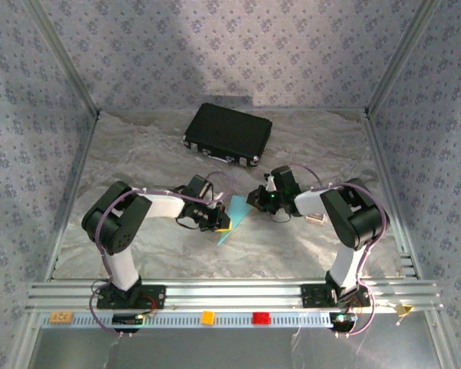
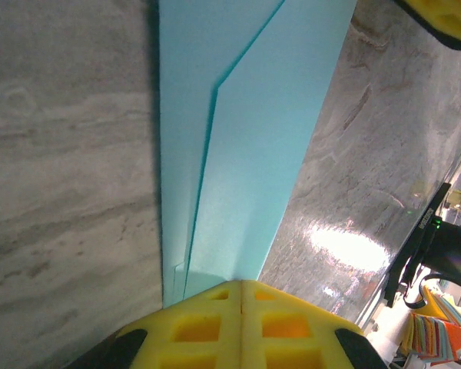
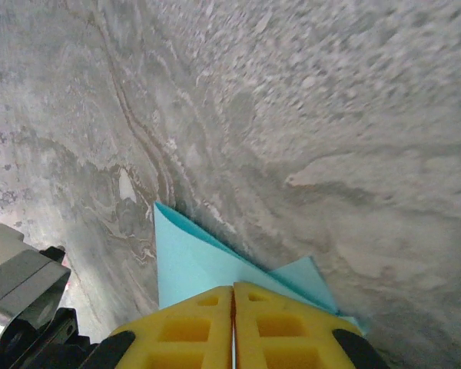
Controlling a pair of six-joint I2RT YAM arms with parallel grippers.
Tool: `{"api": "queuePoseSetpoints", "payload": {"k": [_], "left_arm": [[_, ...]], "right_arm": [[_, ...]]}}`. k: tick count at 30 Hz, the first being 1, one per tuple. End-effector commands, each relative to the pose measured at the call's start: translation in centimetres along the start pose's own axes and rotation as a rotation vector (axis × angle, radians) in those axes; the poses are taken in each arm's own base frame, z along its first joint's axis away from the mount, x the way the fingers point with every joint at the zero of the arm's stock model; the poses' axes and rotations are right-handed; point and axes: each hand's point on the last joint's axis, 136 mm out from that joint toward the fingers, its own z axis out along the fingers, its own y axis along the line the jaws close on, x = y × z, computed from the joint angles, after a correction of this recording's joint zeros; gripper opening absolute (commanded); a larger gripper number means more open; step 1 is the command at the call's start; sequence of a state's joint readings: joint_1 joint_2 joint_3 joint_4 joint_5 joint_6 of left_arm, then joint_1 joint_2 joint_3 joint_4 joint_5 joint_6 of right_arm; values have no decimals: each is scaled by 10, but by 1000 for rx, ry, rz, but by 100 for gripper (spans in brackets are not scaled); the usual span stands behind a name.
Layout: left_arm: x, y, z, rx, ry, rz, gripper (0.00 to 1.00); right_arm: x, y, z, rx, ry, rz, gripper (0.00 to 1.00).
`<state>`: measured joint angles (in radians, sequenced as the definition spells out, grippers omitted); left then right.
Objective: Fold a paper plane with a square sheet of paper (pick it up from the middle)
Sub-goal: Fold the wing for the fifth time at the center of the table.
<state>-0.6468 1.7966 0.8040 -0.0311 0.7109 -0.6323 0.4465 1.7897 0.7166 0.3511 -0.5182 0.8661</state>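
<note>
The sheet of paper [image 1: 232,221] is light blue and folded into a narrow pointed shape with layered flaps, lying on the middle of the table. My left gripper [image 1: 221,221] is shut on its left side. In the left wrist view the yellow fingers [image 2: 207,327] meet on the paper [image 2: 253,138], which stretches away with a crease along it. My right gripper [image 1: 253,200] is slightly open at the paper's upper end. Seen from the right wrist, its yellow fingers [image 3: 280,327] are at the paper [image 3: 186,265], whose sharp corner points toward the table.
A black rectangular case [image 1: 229,134] lies at the back of the marbled grey table [image 1: 307,146]. Metal frame rails [image 1: 238,292] border the near edge, with small orange [image 1: 207,317] and red [image 1: 260,317] blocks on the front strip. Patterned walls enclose the cell.
</note>
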Motion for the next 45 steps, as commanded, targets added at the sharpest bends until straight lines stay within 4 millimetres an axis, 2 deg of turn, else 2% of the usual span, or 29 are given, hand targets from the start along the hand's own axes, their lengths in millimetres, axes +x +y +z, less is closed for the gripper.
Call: {"api": "queuePoseSetpoints", "payload": {"k": [1,7,10,13,19,22,25,28,31,36,40,45], "left_arm": [[32,43,10,-130,96,-105,0],[32,42,9,-128,92,-103,0],[32,41,8,-125,89,-99,0],[31,40,8,-122,86,-98,0],[31,39,8,-121,85,-98,0],[30,38,7,-118,81,-95,0],[30,36,6,-114,78,-91,0],[29,35,6,-112,77,-86,0],[28,34,5,-110,72,-87,0],[29,34,4,-111,72,-86,0],[30,34,5,-110,72,-87,0],[29,34,4,-108,70,-85,0]], "right_arm": [[-6,-28,-7,78,-34,23,11],[-19,5,-35,40,-86,-36,13],[-14,21,-42,25,-87,-69,14],[5,31,-35,10,-43,-88,14],[46,44,-4,-6,48,-121,12],[57,39,10,8,85,-115,11],[62,27,17,26,97,-83,9],[67,29,15,3,102,-83,9],[66,15,9,79,88,-80,8],[74,47,-1,-2,114,-152,9],[88,51,3,-9,148,-149,9],[100,22,9,73,154,-94,8]]}}
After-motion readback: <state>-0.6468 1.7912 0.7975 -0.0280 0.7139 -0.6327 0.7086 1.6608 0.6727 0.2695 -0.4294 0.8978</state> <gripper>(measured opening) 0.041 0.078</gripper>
